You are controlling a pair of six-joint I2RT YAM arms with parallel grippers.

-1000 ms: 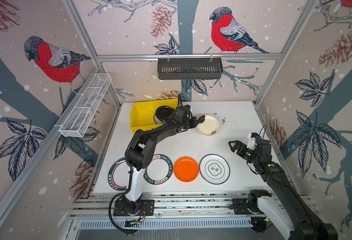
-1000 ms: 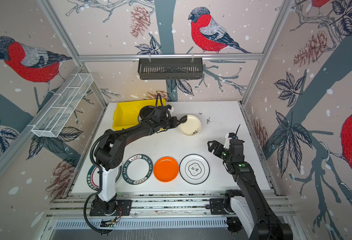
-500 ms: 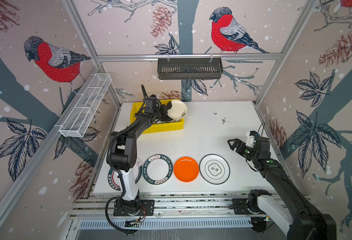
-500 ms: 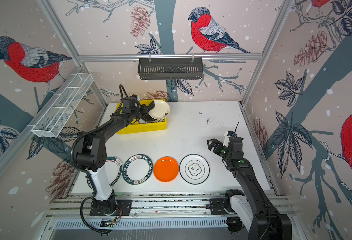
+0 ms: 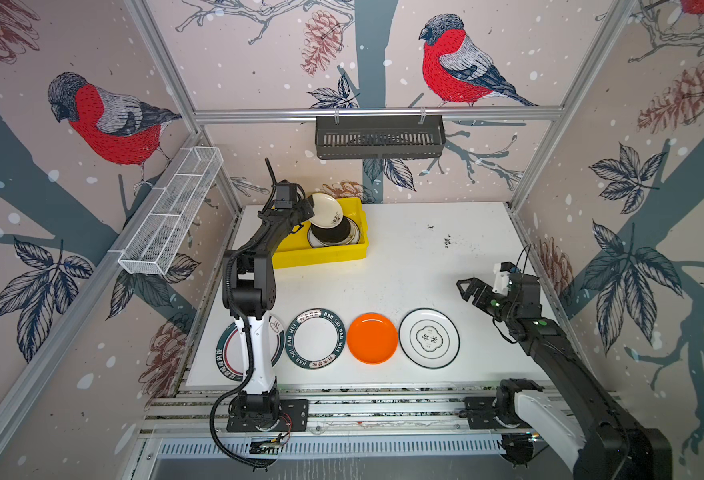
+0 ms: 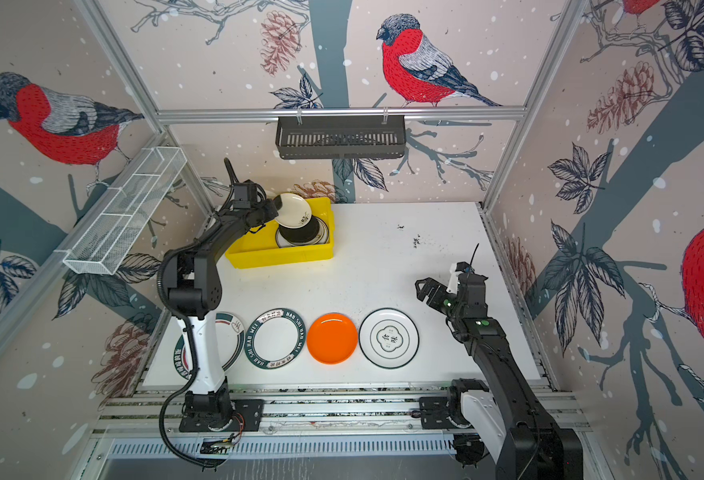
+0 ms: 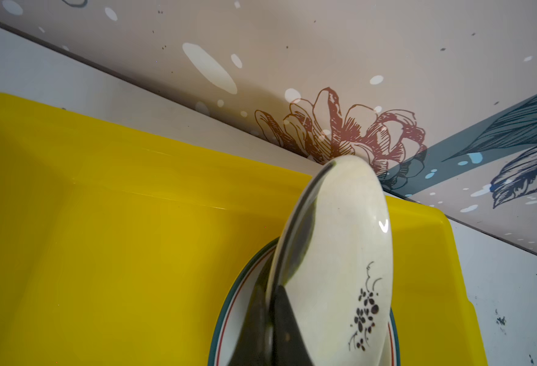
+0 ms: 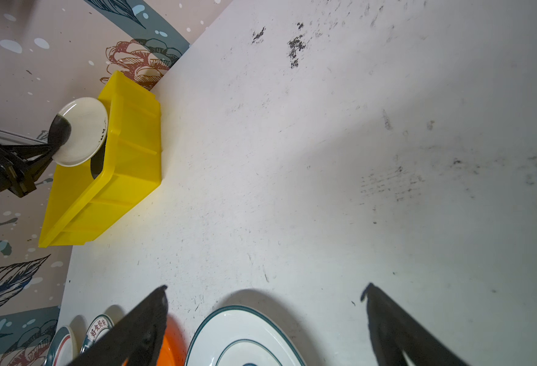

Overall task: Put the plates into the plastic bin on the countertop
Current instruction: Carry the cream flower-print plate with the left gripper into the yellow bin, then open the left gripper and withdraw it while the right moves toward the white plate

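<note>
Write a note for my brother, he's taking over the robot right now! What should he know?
Left gripper: shut on the cream plate, tilted over the yellow bin.
Right gripper: open, empty, over the countertop near the white plate.
Done: a black plate and a teal-rimmed plate under it lie in the bin.
Left: release the cream plate, then bin the front row: white plate, orange plate, lettered plate, green-rimmed plate behind the left arm.
</note>
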